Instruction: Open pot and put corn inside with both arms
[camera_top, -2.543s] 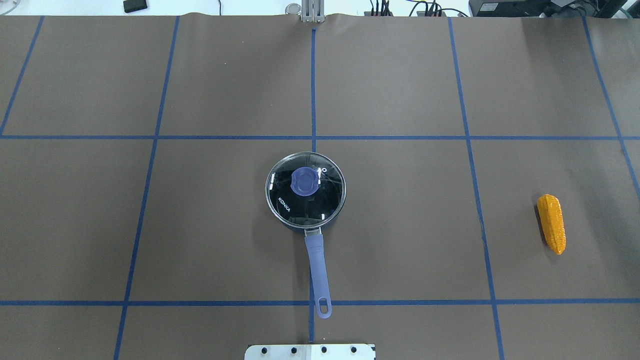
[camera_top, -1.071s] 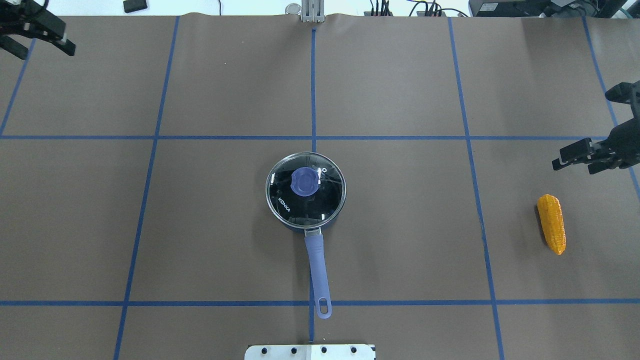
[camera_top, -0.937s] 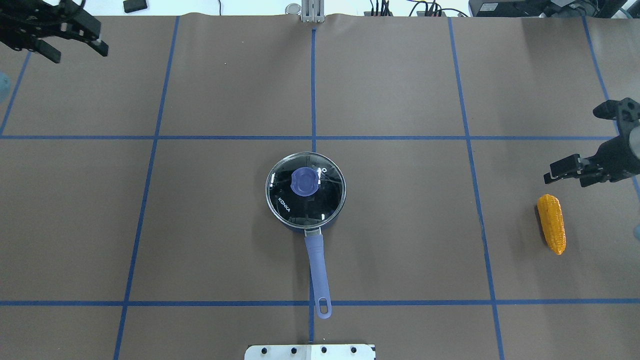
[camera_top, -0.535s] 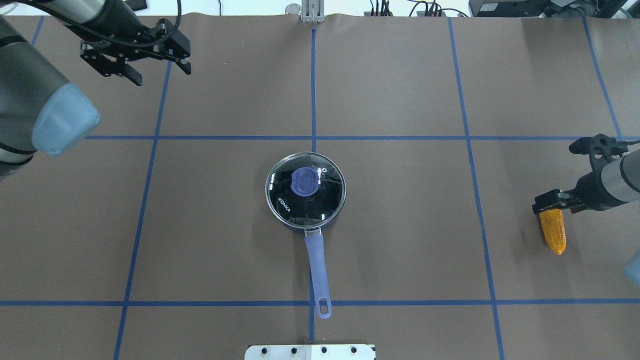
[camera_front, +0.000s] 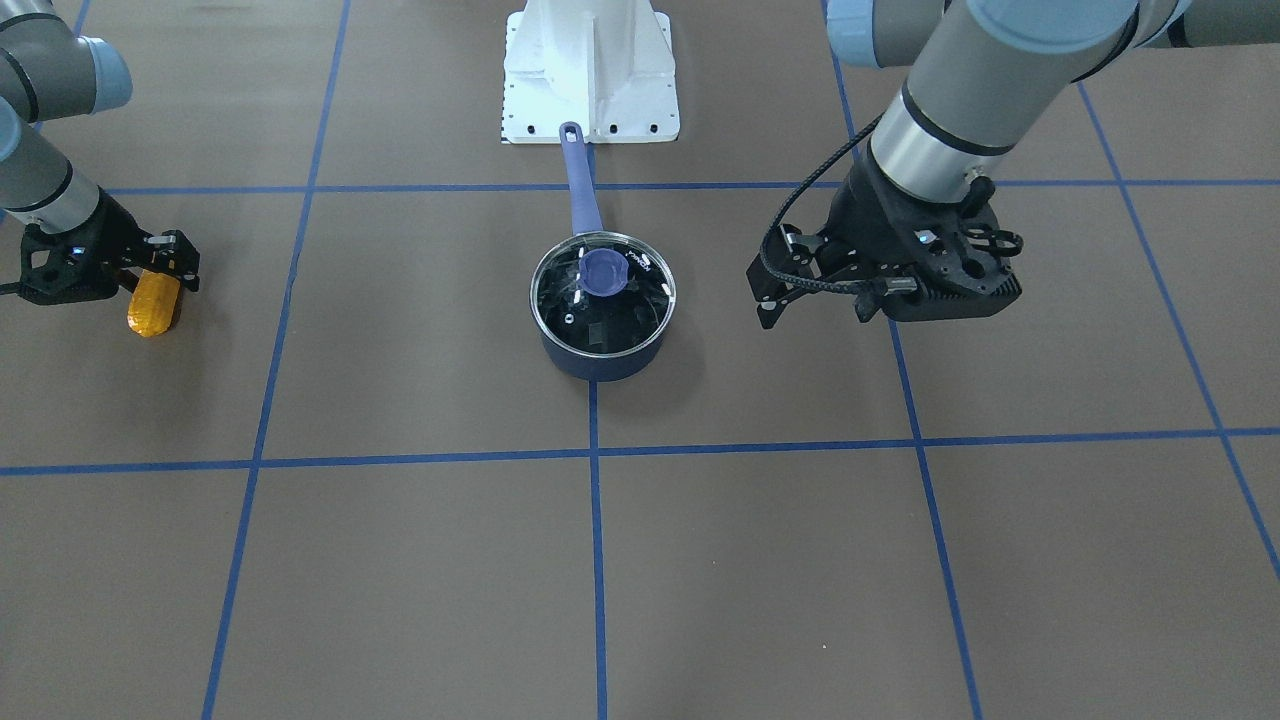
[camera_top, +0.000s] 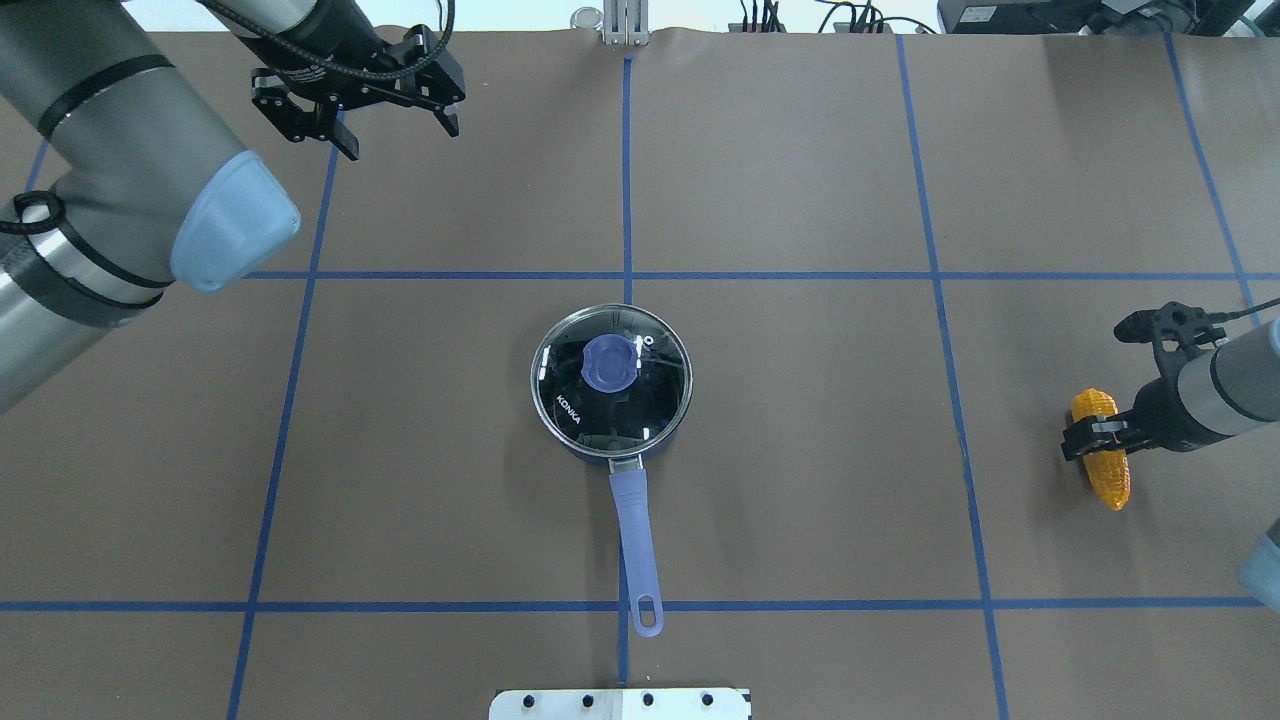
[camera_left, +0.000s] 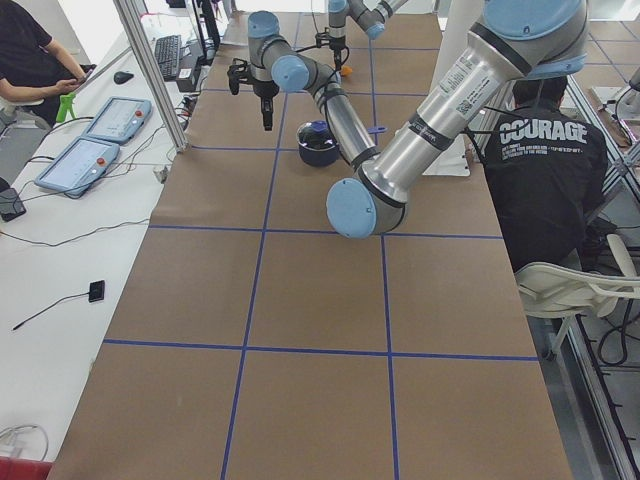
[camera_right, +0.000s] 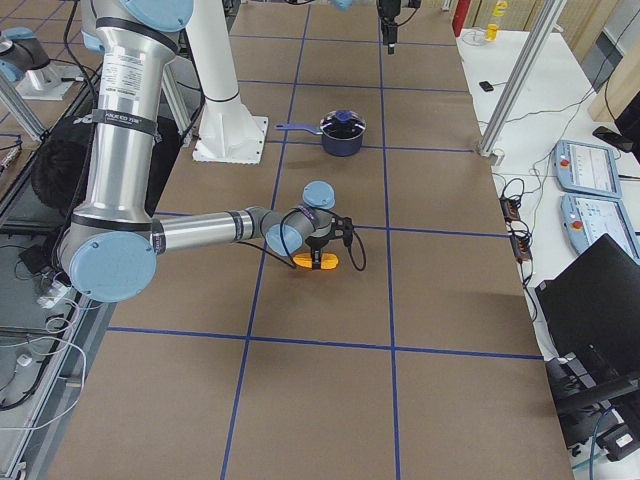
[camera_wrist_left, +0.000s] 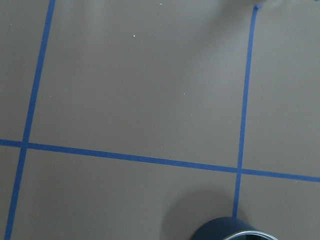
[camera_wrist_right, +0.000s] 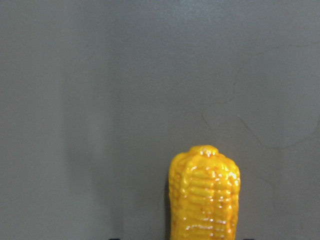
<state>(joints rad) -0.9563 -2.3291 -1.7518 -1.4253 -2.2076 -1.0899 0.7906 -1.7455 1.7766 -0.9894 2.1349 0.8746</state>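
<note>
The dark blue pot (camera_top: 610, 385) stands at the table's middle with its glass lid and blue knob (camera_top: 610, 362) on, its handle (camera_top: 637, 540) pointing toward the robot. It also shows in the front view (camera_front: 603, 310). The orange-yellow corn (camera_top: 1110, 478) lies on the table at the right. My right gripper (camera_top: 1098, 438) is low over the corn's middle, open, a finger on either side; the front view (camera_front: 158, 270) shows the same. The right wrist view shows the corn's tip (camera_wrist_right: 205, 195). My left gripper (camera_top: 400, 140) is open and empty, up in the air far left of the pot.
The white robot base plate (camera_top: 620, 703) sits just past the end of the pot handle. Blue tape lines grid the brown table (camera_top: 800, 450). The left wrist view shows only the pot's rim (camera_wrist_left: 225, 232) at its bottom edge. A seated person (camera_left: 545, 150) is beside the table.
Both arms have come into view. The left gripper has swung in from the far left toward the middle. The right gripper has moved down onto the corn and now straddles it.
</note>
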